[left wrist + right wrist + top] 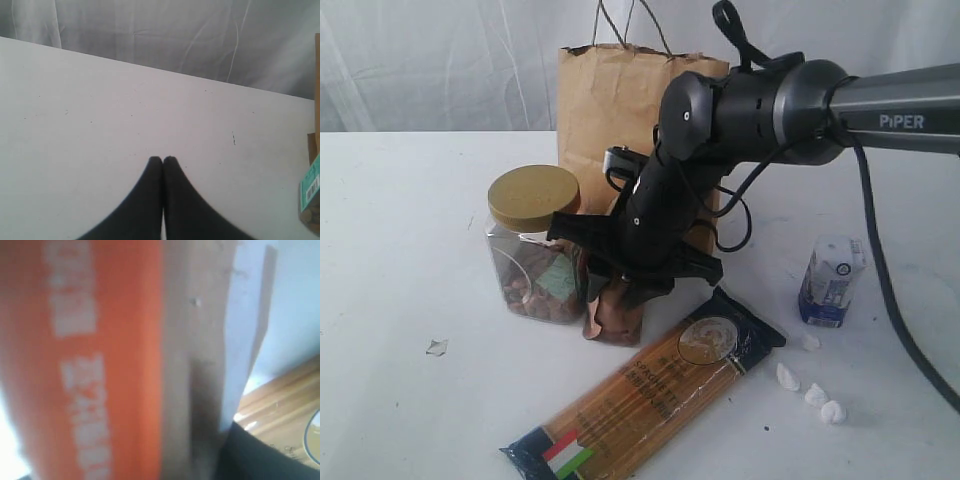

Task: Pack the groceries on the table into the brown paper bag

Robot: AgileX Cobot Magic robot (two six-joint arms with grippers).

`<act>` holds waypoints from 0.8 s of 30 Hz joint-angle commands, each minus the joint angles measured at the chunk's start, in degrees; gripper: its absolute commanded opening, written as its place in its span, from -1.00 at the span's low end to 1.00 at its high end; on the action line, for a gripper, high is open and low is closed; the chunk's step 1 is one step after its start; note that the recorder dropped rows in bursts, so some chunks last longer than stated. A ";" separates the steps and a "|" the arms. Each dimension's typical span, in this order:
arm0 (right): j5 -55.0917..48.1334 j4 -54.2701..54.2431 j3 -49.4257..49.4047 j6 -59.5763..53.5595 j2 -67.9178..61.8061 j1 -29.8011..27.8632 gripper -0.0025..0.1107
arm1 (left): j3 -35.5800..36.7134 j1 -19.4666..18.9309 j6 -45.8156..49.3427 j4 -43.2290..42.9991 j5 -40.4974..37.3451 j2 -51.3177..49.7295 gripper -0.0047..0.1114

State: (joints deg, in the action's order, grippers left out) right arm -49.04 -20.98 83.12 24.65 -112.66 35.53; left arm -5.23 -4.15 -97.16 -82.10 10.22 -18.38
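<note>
One bag [610, 110]: brown paper, tall, creased, matte, with two thin twisted handles. Stands upright at 12 o'clock on the smooth white table [400, 250].

One jar [533, 270]: clear, squarish, with a flat round gold lid, brown pieces inside and a teal label. Sits at 7 o'clock from the bag.

One pouch [613, 318]: small, brown, crinkled. Leans at 4 o'clock from the jar, just beside it. Fills the right wrist view [100, 365] as a blurred orange label with white print next to plain brown paper.

Over the pouch top, the black right gripper [625, 285], fingers partly apart on either side of it. Cannot tell whether the pads press it.

One spaghetti [650, 395] pack: long, flat, glossy, with dark blue ends and a gold round emblem. Lies at 6 o'clock from the pouch, running from 8 to 2 o'clock.

One carton [832, 280]: small, boxy, white and blue. Stands upright at 3 o'clock from the pouch, well apart.

Four lumps [817, 394]: white, rough, scattered at 6 o'clock from the carton.

One pale scrap [437, 347] at 8 o'clock from the jar.

Above bare table, the left gripper [162, 161]: two dark rounded fingers pressed together, holding nothing.
</note>
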 commanded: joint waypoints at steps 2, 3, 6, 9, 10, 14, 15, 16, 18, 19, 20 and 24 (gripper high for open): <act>-3.93 0.30 -0.28 -1.76 4.30 0.04 -0.96 | 0.12 0.26 -0.36 -1.10 0.50 0.40 -0.92; -5.16 0.30 -0.28 -2.85 5.12 0.17 -0.96 | 0.12 0.26 -0.36 -1.10 0.50 0.40 -0.92; -8.38 2.28 -0.28 -4.27 6.94 1.15 -0.96 | 0.12 0.26 -0.36 -1.10 0.50 0.40 -0.92; -11.01 5.31 -0.28 -5.42 7.79 2.25 -0.96 | 0.12 0.26 -0.36 -1.10 0.50 0.40 -0.92; -11.99 5.31 -0.28 -6.11 8.03 2.73 -0.96 | 0.12 0.26 -0.36 -1.10 0.50 0.40 -0.92; -14.49 5.19 -0.28 -8.69 10.25 5.62 -0.96 | 0.12 0.26 -0.36 -1.10 0.50 0.40 -0.92; -14.80 5.19 -0.28 -9.01 11.01 6.42 -0.96 | 0.12 0.26 -0.36 -1.10 0.50 0.40 -0.92; -15.07 5.09 -0.28 -9.33 12.09 7.20 -0.96 | 0.12 0.26 -0.36 -1.10 0.50 0.40 -0.92; -15.07 4.81 -0.28 -9.45 14.44 8.32 -0.96 | 0.12 0.26 -0.36 -1.10 0.57 0.40 -0.92; -14.68 4.51 -0.28 -9.45 15.91 8.67 -0.96 | 0.12 0.26 -0.36 -1.10 0.57 0.40 -0.92; -13.79 3.82 -0.28 -9.45 17.51 8.69 -0.96 | 0.12 0.26 -0.36 -1.10 0.57 0.40 -0.92; -4.13 3.00 -0.28 -9.45 23.82 8.58 -0.96 | 0.12 0.26 -0.36 -1.10 0.57 0.40 -0.92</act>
State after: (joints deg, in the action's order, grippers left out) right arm -61.72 -17.95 82.76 16.13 -93.64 44.15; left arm -5.23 -4.15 -97.16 -82.10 10.34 -18.38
